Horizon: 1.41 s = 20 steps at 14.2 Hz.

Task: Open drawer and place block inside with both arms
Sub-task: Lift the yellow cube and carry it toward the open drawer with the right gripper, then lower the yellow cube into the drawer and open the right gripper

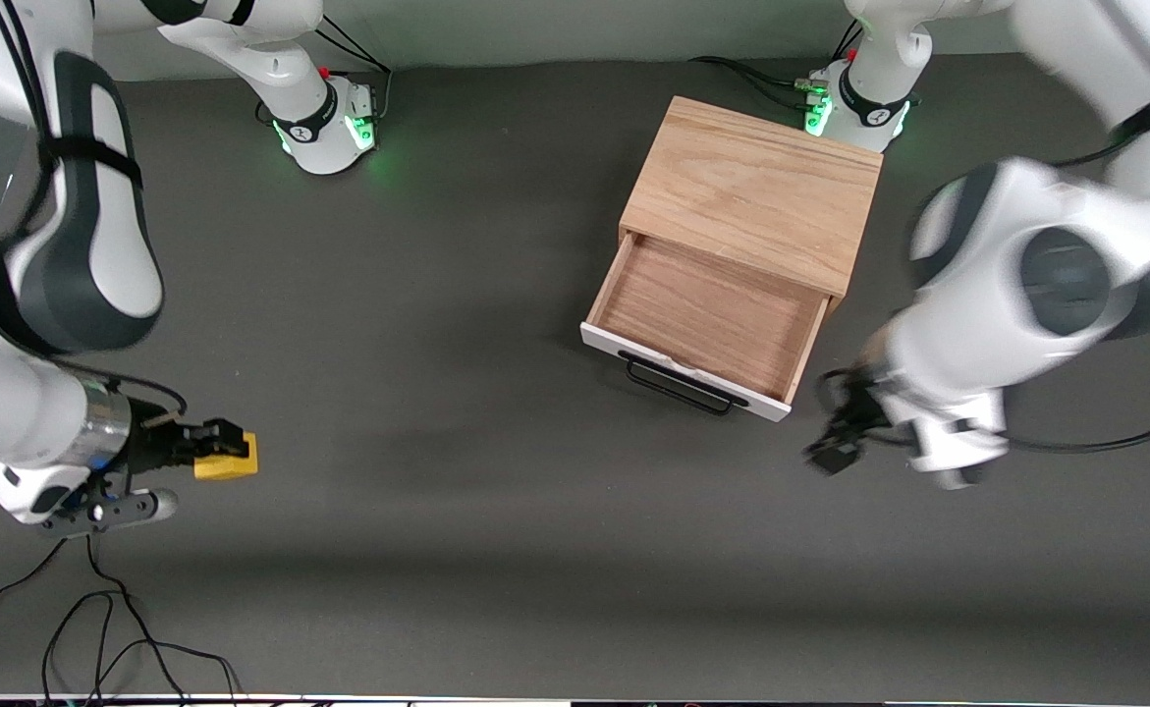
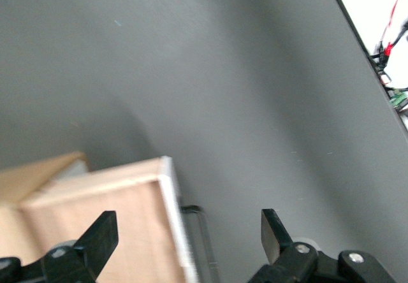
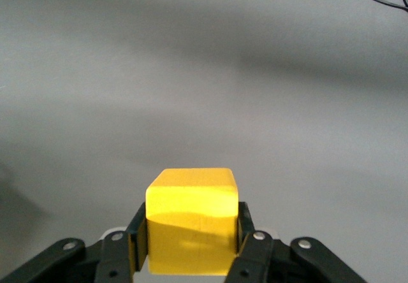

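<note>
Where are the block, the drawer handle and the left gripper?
block [image 3: 191, 222]: right wrist view, its front face.
drawer handle [image 1: 678, 386]: front view, middle of the black bar.
left gripper [image 2: 189, 237]: left wrist view, between its open fingers.

Even, soft overhead light; faint shadows on the grey table [image 1: 496, 511]; the left arm [image 1: 1016, 295] is motion-blurred, green glow at both bases
</note>
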Available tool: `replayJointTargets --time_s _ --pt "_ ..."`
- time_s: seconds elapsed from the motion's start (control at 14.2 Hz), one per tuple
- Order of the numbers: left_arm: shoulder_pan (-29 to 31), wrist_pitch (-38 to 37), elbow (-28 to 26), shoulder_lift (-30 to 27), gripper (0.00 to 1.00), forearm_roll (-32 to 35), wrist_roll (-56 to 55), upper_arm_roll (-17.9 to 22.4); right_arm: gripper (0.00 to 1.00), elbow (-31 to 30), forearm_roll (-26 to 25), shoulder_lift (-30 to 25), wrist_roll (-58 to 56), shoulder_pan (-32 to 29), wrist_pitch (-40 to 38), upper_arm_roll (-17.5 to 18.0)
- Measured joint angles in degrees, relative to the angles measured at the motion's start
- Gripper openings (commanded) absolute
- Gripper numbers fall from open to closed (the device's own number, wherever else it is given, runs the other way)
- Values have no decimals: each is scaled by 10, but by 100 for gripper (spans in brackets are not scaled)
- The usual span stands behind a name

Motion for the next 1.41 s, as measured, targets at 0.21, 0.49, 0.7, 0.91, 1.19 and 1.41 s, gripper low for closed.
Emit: replayJointTargets --time_s 0.21,0.49,0.7,0.91,1.19,1.41 --pt "63 -81 -3 -39 100 -16 158 -1 0 36 2 -15 93 50 -42 5" --pt "133 -131 -34 -84 100 -37 369 -1 0 56 2 -15 297 165 -40 7" --pt "173 -138 -76 -128 100 -38 528 0 0 63 2 -5 428 231 -1 12" --pt "181 -105 -138 -185 100 -38 634 0 0 64 2 16 541 287 53 19" --pt "182 -36 -224 -250 100 -37 714 11 0 65 2 58 618 350 106 19" --pt "182 -32 -235 -254 100 -37 721 19 0 67 2 83 680 377 151 20"
